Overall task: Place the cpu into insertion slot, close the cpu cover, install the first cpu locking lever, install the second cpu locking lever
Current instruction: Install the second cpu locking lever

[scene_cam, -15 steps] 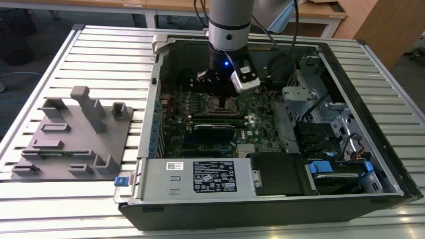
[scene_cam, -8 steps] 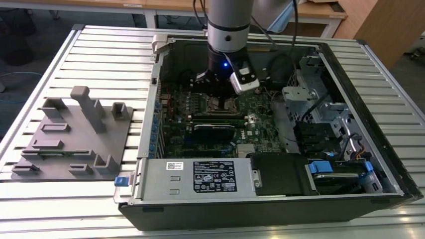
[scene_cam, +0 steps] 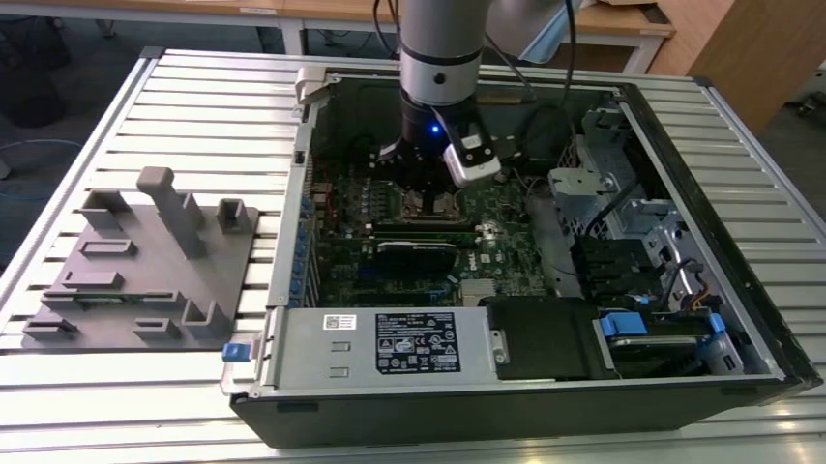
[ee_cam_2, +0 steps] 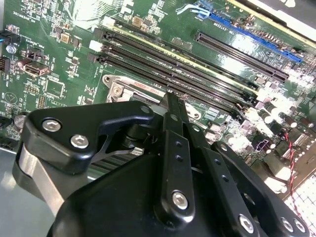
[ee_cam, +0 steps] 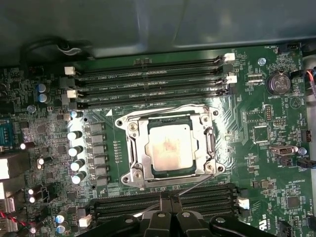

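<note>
The gripper [ee_cam: 170, 210] hangs low over the board with its black fingers [ee_cam: 165, 202] drawn together, nothing between them, tips just beside the near edge of the insertion slot [ee_cam: 170, 148]. One cpu [ee_cam: 170, 150] lies flat in that slot, its dull silver top showing through the window of the single cpu cover [ee_cam: 143, 148], which is folded down over it. A thin lever wire [ee_cam: 195, 183] slants from the slot's corner toward the fingertips. Four long black memory slots [ee_cam: 148, 81] run along the far side of the socket, more dark slots [ee_cam: 207, 195] along the side by the fingers. A row of silver capacitors [ee_cam: 75, 148] stands beside the socket. In the exterior view the arm [scene_cam: 439, 58] reaches down into the open computer case [scene_cam: 722, 242], with a grey fixture block [scene_cam: 142, 261] on the slatted table [scene_cam: 193, 87] at the exterior view's left
</note>
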You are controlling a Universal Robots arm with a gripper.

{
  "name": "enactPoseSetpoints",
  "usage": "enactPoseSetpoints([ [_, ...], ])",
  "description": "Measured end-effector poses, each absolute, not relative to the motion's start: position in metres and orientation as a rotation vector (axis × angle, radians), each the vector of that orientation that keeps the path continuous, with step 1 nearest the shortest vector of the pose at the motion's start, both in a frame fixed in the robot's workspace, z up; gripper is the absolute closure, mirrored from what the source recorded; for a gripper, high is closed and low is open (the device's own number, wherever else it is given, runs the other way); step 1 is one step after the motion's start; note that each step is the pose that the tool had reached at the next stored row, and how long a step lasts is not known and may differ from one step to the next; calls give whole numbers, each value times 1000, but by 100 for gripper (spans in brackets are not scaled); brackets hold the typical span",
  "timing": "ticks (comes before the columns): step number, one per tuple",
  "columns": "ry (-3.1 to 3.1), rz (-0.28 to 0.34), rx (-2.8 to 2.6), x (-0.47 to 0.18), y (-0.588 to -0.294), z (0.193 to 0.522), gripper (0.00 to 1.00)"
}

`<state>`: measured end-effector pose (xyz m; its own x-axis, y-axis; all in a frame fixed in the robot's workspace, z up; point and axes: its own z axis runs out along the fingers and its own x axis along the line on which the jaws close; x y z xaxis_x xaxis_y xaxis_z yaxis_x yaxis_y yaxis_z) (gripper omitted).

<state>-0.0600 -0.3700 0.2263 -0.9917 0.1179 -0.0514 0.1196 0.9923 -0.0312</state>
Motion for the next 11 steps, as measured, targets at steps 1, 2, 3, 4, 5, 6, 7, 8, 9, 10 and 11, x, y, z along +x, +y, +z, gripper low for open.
enactPoseSetpoints([
  [1,3086,-53,184,-60,-370,226,90],
  [2,3086,-53,184,-60,-370,226,90],
  [3,3086,-53,184,-61,-370,225,90],
  [4,3086,-53,184,-61,-370,225,90],
  [5,3086,-53,184,-61,-370,225,90],
  [6,3086,-53,184,-61,-370,225,90],
  [7,3086,-53,184,-61,-370,225,90],
  [8,3086,-53,184,-61,-370,225,90],
  [9,3086,-53,184,-61,-370,225,90],
  [10,3086,-53,184,-61,-370,225,90],
  [11,3086,-53,184,-61,-370,225,90],
])
